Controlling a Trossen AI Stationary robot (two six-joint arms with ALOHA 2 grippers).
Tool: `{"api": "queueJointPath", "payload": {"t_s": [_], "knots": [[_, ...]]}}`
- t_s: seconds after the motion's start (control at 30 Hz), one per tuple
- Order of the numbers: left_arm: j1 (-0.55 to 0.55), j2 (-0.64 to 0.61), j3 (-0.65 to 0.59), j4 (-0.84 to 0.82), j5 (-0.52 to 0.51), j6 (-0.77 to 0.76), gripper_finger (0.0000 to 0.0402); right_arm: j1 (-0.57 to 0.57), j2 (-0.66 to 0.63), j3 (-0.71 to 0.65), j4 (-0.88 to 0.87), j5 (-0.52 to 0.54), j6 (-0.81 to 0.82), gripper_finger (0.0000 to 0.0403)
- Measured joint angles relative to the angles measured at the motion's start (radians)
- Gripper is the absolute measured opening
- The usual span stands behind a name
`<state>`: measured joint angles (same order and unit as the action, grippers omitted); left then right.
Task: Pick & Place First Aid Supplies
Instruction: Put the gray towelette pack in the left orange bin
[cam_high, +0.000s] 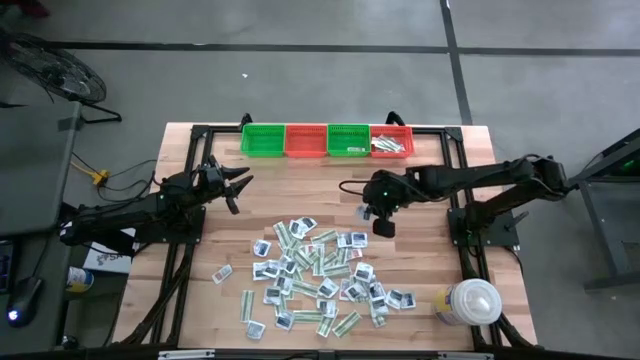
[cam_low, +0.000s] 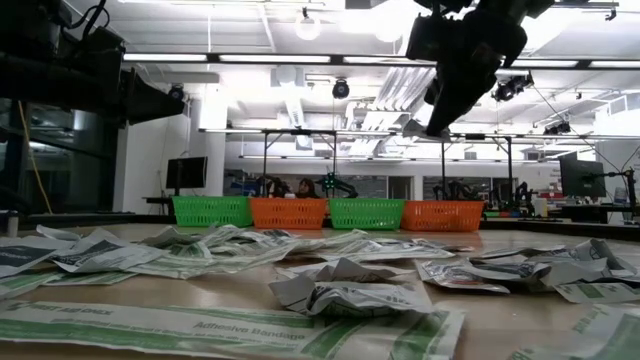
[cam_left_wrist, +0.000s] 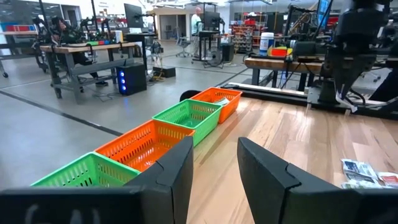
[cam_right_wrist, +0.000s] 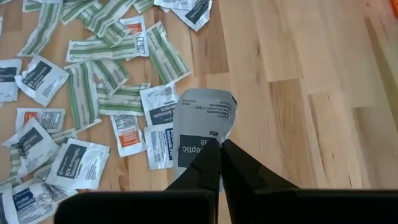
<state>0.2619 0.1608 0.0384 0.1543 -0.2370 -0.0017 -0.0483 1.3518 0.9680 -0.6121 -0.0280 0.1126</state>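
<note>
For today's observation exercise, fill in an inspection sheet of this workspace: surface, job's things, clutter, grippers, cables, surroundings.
Surface: wooden table, mostly bare planks between the baskets and the pile.
Job's things: loose packets heaped at the near middle; four baskets in a row at the far edge, green, orange, green, orange; the rightmost basket already holds some packets.
Clutter: white lidded container at the near right corner.
Grippers: right gripper shut on a grey packet, lifted above the pile; left gripper open and empty, waiting near the left baskets.
Cables: a thin black cable loops by the right arm.
Surroundings: grey floor; workshop benches behind.
</note>
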Motion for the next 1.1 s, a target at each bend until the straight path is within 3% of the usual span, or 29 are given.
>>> {"api": "queueJointPath", "payload": {"t_s": [0.2,0.63,0.83,1.1], "knots": [[0.0,0.0,0.0,0.0,0.0,0.0,0.0122,-0.042,-0.035,0.0,-0.03,-0.003,-0.054,0.0],[0.0,0.0,0.0,0.0,0.0,0.0,0.0122,-0.313,-0.084,0.002,-0.07,-0.016,-0.402,0.0],[0.0,0.0,0.0,0.0,0.0,0.0,0.0122,-0.408,-0.084,0.002,-0.037,-0.035,-0.398,0.0],[0.0,0.0,0.0,0.0,0.0,0.0,0.0122,-0.45,-0.084,0.002,0.083,-0.029,-0.378,0.0]]}}
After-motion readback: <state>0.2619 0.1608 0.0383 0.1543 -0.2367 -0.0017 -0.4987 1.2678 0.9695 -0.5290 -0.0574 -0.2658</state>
